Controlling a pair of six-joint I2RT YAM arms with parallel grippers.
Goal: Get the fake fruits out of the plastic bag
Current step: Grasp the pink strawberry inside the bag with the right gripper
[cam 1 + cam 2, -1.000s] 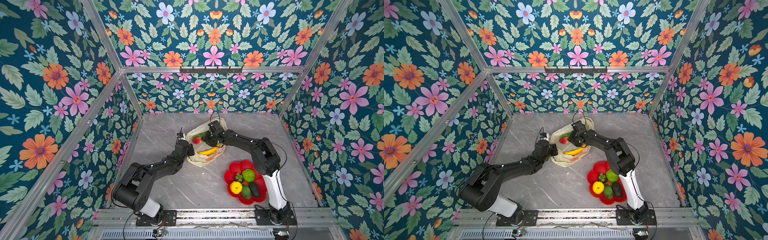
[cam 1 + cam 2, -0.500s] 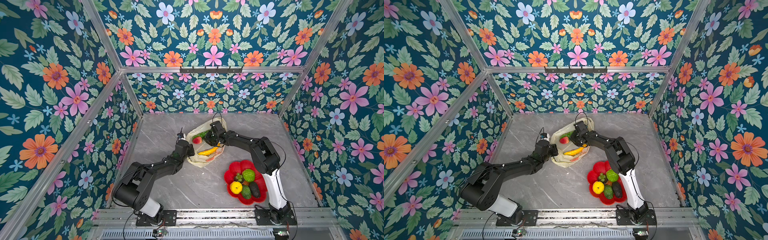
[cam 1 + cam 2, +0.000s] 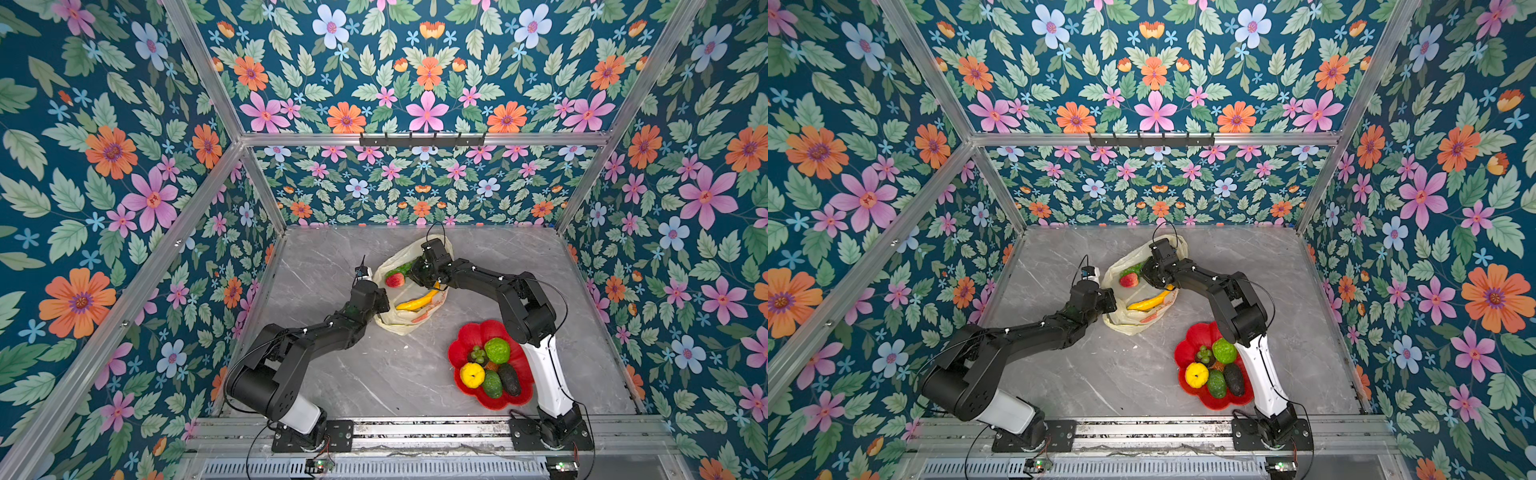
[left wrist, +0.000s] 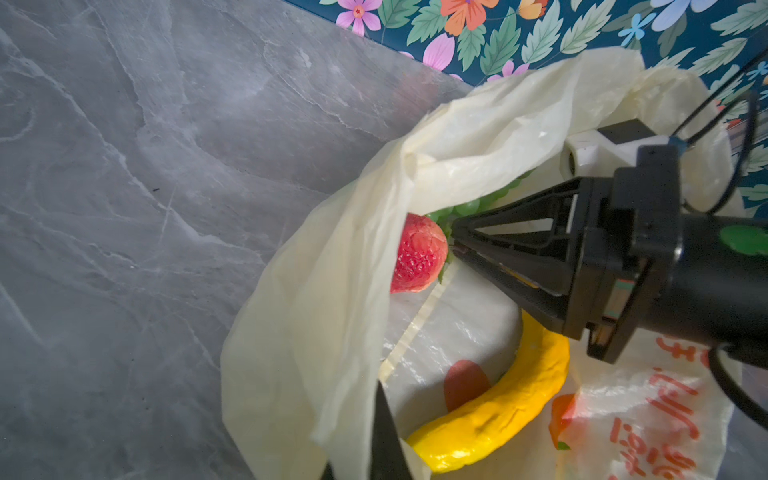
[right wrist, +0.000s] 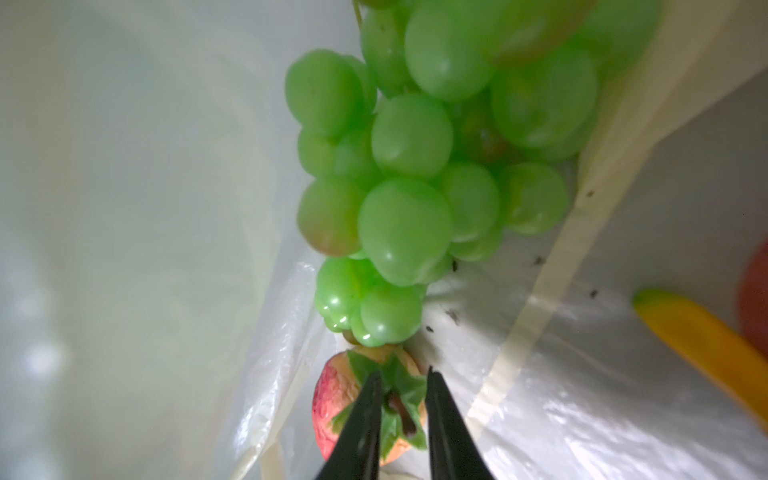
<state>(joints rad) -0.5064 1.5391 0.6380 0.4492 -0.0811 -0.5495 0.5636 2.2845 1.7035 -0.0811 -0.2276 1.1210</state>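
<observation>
The pale-yellow plastic bag (image 3: pixel 399 325) (image 3: pixel 1130 325) lies open mid-table in both top views. Inside it are a red strawberry (image 3: pixel 395 279) (image 4: pixel 417 257) (image 5: pixel 332 409), a green grape bunch (image 5: pixel 415 166) (image 4: pixel 469 205) and a yellow banana (image 3: pixel 417 300) (image 4: pixel 498 411). My left gripper (image 3: pixel 384 305) (image 4: pixel 376 415) is shut on the bag's near rim and holds the mouth up. My right gripper (image 5: pixel 401 374) (image 4: pixel 452 245) reaches into the bag. Its jaws stand a narrow gap apart over the strawberry's green cap, with the brown stem between them.
A red flower-shaped dish (image 3: pixel 469 332) (image 3: pixel 1192 332) sits at the front right beside the right arm. It holds a lemon (image 3: pixel 472 375), a lime-green bumpy fruit (image 3: pixel 497 350), two dark avocados and a mangosteen (image 3: pixel 478 355). Flowered walls enclose the grey table.
The right gripper's jaws have drawn closer together at the strawberry's top. The left gripper and the bag have stayed put.
</observation>
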